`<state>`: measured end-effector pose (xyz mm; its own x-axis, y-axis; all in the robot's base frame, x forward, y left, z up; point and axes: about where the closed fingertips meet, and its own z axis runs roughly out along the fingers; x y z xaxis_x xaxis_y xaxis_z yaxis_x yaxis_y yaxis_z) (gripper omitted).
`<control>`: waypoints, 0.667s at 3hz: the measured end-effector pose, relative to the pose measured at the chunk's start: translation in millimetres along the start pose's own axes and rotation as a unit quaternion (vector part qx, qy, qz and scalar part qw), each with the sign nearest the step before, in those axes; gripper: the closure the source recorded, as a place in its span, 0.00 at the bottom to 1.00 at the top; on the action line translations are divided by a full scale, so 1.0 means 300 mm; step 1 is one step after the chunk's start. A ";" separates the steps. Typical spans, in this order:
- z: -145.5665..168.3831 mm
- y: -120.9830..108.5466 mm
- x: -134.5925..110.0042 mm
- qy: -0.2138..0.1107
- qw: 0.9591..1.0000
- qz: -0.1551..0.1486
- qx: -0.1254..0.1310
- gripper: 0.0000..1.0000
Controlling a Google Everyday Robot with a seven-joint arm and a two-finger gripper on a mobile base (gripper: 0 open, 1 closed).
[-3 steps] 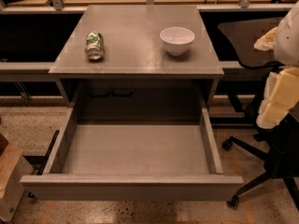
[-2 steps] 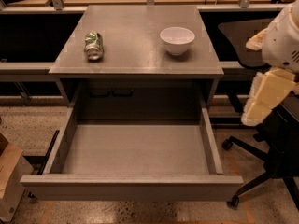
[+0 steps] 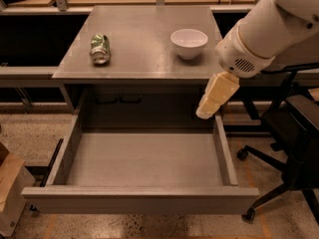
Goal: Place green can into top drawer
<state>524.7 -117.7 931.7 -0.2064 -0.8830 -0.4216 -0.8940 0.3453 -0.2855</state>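
The green can point(image 3: 99, 48), dented with green and white print, lies on its side at the left of the grey cabinet top point(image 3: 142, 39). The top drawer point(image 3: 142, 198) is pulled fully open below it, and nothing lies inside. My gripper point(image 3: 215, 96), cream-coloured at the end of a white arm, hangs at the cabinet's right front corner, above the drawer's right wall. It is well to the right of the can and holds nothing.
A white bowl point(image 3: 189, 43) stands on the cabinet top at the right, close to my arm. A black office chair point(image 3: 294, 148) stands at the right. A cardboard box point(image 3: 9, 188) sits on the floor at the lower left.
My arm has swung in from the right edge toward the cabinet, and the gripper now hangs over the drawer's right wall. The can and bowl have not moved.
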 end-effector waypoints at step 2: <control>0.029 -0.008 -0.041 -0.036 0.999 0.017 0.004 0.00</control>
<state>532.8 -104.9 930.0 -0.2070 -0.8454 -0.4924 -0.8839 0.3774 -0.2763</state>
